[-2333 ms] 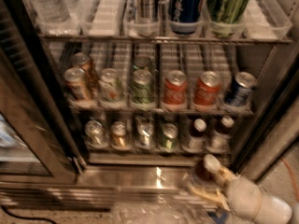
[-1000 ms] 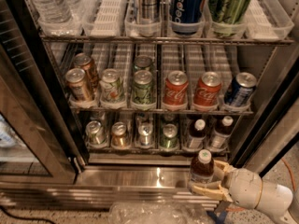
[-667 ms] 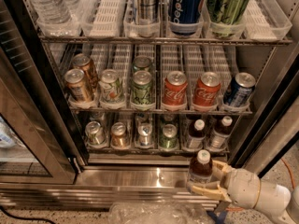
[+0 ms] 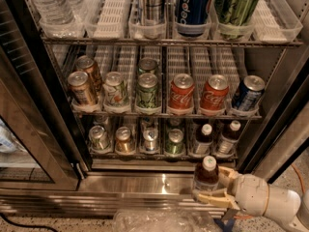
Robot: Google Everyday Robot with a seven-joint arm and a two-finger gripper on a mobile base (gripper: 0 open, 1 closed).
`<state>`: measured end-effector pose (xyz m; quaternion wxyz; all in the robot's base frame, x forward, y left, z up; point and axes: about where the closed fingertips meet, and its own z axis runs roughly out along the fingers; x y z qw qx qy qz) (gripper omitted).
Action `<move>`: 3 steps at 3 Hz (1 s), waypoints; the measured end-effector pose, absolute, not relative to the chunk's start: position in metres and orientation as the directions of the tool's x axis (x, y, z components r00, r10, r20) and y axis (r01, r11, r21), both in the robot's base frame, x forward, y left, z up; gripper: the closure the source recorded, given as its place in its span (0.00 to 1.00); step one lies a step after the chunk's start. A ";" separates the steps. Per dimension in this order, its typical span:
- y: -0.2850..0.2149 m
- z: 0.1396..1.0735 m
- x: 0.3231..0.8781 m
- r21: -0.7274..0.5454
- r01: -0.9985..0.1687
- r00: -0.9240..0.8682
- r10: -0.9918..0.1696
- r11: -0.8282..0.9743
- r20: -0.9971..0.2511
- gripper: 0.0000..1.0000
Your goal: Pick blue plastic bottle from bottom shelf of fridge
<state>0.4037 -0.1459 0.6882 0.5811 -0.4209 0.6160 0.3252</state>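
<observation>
- Bottle (image 4: 206, 174) is sitting upright, pinched in the gripper (image 4: 212, 186), outside the fridge (image 4: 145, 183), just below the bottom shelf (image 4: 145, 154).
- Pick is looking done; only carrying it clear is remaining.

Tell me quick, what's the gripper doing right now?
The gripper, low on the right, is shut on the bottle, holding it upright just outside the fridge.

Single close view, angled down into fridge (image 4: 145, 183), gripper (image 4: 210, 186) clasping blue plastic bottle (image 4: 206, 173) lower right
</observation>
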 end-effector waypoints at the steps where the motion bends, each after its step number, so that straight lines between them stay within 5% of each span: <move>1: -0.143 0.697 0.398 -0.093 -0.908 0.033 -0.152 0.407 -0.988 1.00; 3: -0.143 0.691 0.397 -0.094 -0.910 0.034 -0.154 0.404 -0.987 1.00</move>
